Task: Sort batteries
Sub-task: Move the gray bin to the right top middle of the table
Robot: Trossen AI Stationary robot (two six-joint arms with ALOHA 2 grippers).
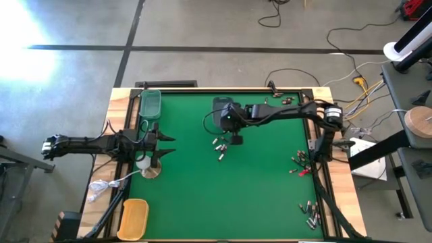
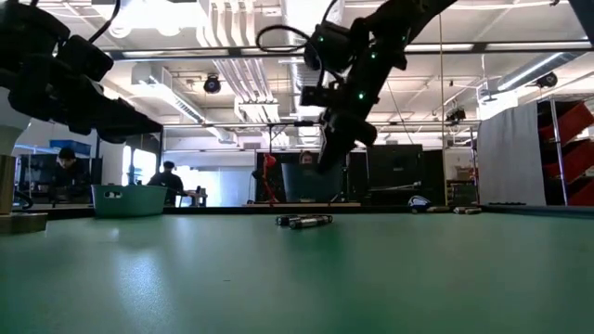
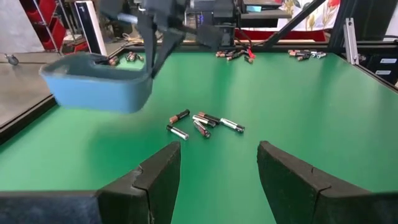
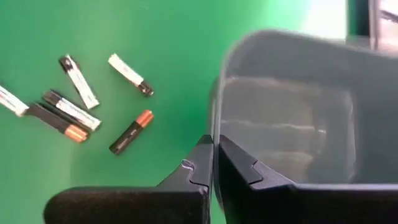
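We read the scene from the small heap of batteries (image 1: 219, 147) lying loose near the middle of the green tabletop (image 1: 196, 196). Well to the left of the heap, our left gripper (image 1: 164, 145) waits at the tabletop's edge with its jaws partly open and nothing between them. A green tray (image 1: 150, 104) and a yellow tray (image 1: 133, 217) lie on that side too; what they hold we cannot tell. Just above and beside the heap, our right gripper (image 4: 213, 163) has its jaws pinched tight on the rim of a grey-blue bin (image 4: 292, 112), held off the tabletop, and the bin looks empty inside. Far to the right of the heap, more batteries (image 1: 301, 162) sit along the tabletop's right edge. We judge sorting has barely begun: nearly every cell still lies loose.
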